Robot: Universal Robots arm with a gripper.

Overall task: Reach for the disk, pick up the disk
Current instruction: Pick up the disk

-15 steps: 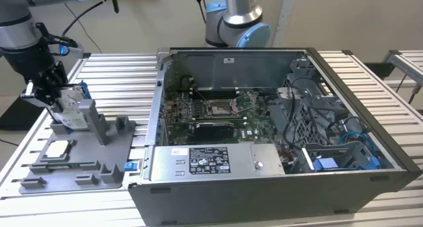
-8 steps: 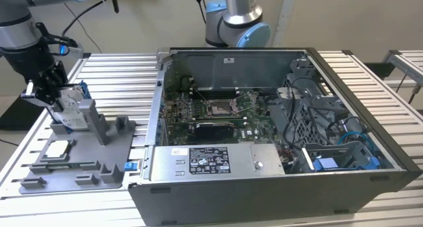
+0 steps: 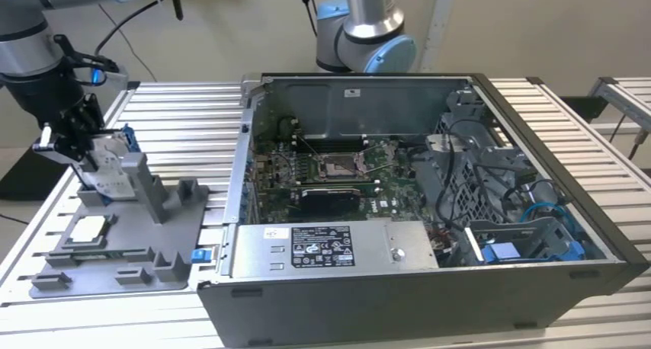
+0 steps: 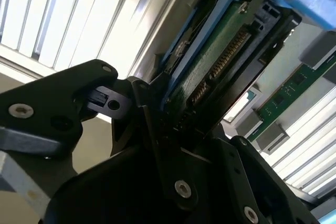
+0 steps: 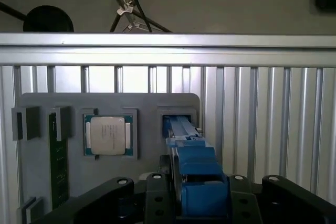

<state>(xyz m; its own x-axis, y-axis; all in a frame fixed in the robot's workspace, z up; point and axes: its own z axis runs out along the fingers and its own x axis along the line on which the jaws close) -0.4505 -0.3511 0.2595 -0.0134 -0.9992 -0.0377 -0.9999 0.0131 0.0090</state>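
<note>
On the exterior view's left, over the grey holder [image 3: 133, 242] on the table [image 3: 173, 120], the gripper [image 3: 94, 160] had its fingers [image 5: 157, 203] closed on the upright disk [image 3: 114, 174]; a slow, straight lift would likely keep it from catching

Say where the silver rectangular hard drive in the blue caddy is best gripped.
Grip the silver rectangular hard drive across its two broad faces near the top edge, coming from above: it stands on edge in the grey plastic fixture, leaving only its upper part free. The end effector clamps it that way.
</note>
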